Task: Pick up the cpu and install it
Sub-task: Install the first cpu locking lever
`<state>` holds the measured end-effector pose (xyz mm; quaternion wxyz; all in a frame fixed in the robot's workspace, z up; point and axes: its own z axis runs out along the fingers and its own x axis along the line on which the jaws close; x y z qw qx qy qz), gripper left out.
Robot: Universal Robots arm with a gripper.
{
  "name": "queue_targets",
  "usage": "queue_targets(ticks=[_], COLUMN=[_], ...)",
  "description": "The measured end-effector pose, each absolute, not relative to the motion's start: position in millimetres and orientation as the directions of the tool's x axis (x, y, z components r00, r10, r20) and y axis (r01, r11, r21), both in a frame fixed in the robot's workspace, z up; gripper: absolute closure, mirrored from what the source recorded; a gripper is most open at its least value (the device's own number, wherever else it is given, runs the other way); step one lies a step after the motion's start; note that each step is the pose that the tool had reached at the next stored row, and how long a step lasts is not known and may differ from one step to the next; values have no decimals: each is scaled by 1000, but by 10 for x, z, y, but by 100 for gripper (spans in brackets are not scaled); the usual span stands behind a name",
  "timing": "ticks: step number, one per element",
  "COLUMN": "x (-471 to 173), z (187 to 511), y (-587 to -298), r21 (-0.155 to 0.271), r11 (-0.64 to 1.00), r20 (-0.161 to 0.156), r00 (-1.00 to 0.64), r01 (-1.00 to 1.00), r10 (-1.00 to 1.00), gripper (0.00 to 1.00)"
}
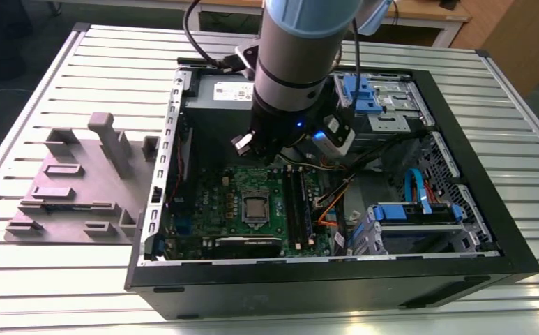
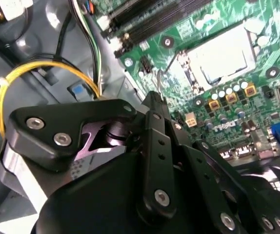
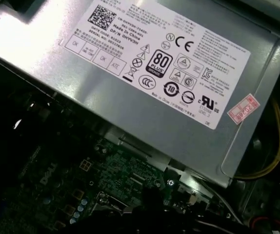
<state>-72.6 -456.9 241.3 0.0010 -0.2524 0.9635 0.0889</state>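
Observation:
The green motherboard point(image 1: 222, 209) lies flat inside the open black computer case point(image 1: 344, 276). Near its middle is the metal-framed socket point(image 1: 253, 205), and inside the frame sits a flat silvery-grey square that looks like the cpu point(image 2: 224, 54). My gripper point(image 1: 261, 152) hangs from the arm above the back edge of the board, close to the power supply and behind the socket. In the second wrist view the gripper point(image 2: 155, 100) shows as black linkage, and the socket lies beyond its tip. I see nothing held in it.
A grey plastic fixture point(image 1: 74, 185) with upright blocks stands on the slatted table at the exterior view's left. The power supply point(image 3: 154, 73) is close by the wrist. Memory slots point(image 1: 297, 202), yellow cable point(image 2: 42, 68), orange wires and blue drive cages point(image 1: 418, 213) crowd the case's right half.

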Motion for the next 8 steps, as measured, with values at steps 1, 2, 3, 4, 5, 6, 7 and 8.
queue_targets(ticks=[1,2,3,4,5,6,7,8], x=[-704,-684,-666,-653,-643,-636,-630,-625], z=[2413,2412,2412,2412,2412,2413,2412,2412], y=[-4575,-4582,-4589,-4596,-4602,-4606,-4611,-4616], r21=[171,171,170,169,168,167,166,165], r11=[857,857,858,858,858,859,859,860], r20=[-44,-42,-39,-35,-32,-29,-27,-24], r00=[-873,-873,-873,-873,-873,-873,-873,-873], r01=[-486,-486,-486,-485,-485,-484,-484,-483], r10=[-486,-486,-486,-487,-487,-487,-487,-486], gripper=[90,90,90,90,90,90,90,90])
